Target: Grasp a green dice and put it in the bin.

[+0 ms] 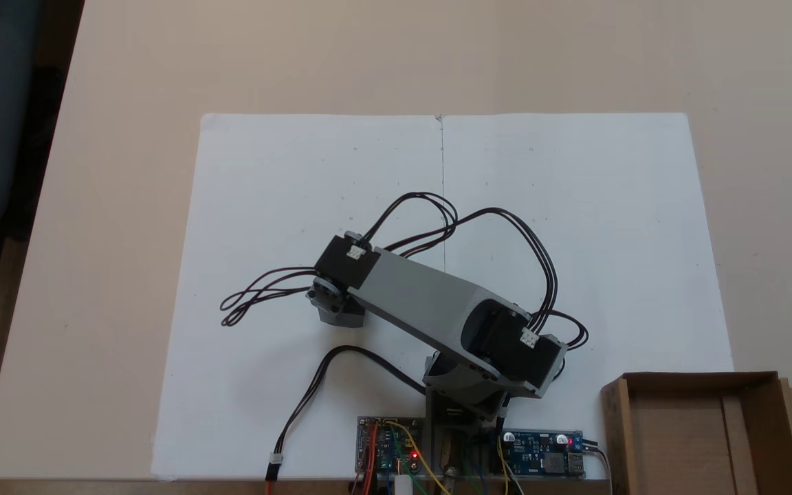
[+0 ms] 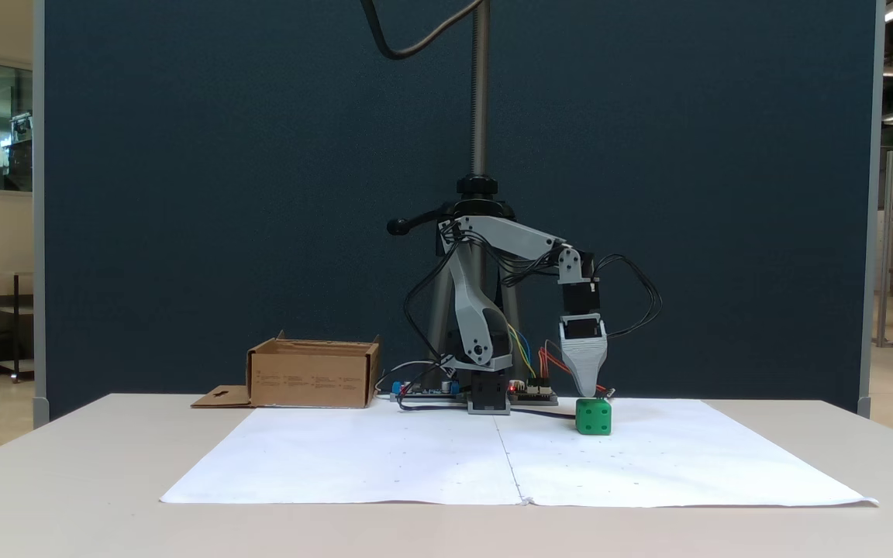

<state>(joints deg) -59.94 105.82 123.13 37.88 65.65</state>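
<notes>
The green dice (image 2: 594,416) rests on the white paper, right of the arm's base in a fixed view. My gripper (image 2: 591,394) points straight down with its grey tip just above the dice's top face, at or very near touching. How the jaws stand is not clear from this side. From above, the gripper (image 1: 333,308) and wrist cover the dice. The bin (image 2: 313,376) is a brown cardboard box standing at the left beside the base, and its wall (image 1: 614,433) sits at the lower right when seen from above.
White paper sheets (image 1: 575,227) cover the middle of the beige table. Circuit boards (image 1: 540,454) and loose black cables (image 1: 258,295) lie by the arm's base. A camera stand pole (image 2: 480,93) rises behind the arm before a dark blue partition.
</notes>
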